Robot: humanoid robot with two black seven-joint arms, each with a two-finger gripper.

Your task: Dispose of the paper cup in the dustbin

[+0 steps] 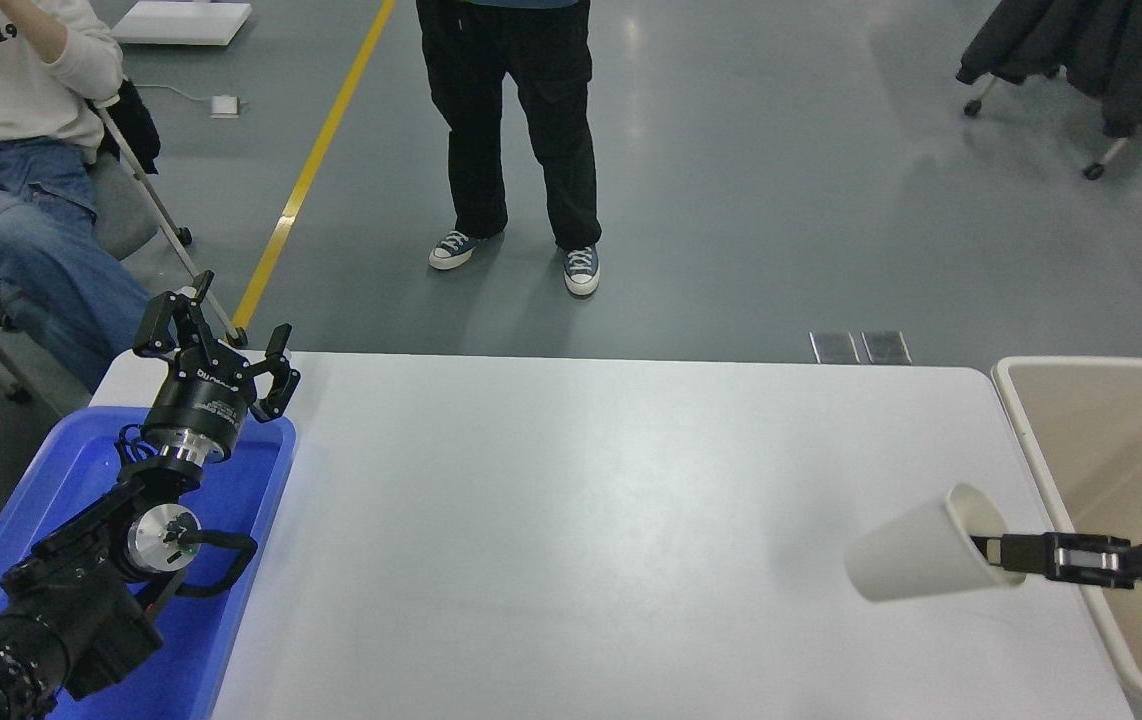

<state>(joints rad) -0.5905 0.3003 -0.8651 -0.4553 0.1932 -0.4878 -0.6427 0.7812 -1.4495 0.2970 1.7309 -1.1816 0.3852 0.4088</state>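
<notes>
A: Where is the paper cup [916, 555]?

B: In the air above the white table [571, 520], near the right edge, beside the dustbin [1031, 430].

A: Which way does it lie?

B: On its side, long axis left-right, mouth toward the bin.

A: And the grippers?

B: The right gripper [993, 549] pinches the cup's rim. The left gripper [214, 345], fingers spread, is parked above the blue tray [81, 470].

Paper cup [916, 555] on its side, pinched at the rim by the right tool [993, 548] (beside the dustbin [1031, 440]).
</notes>
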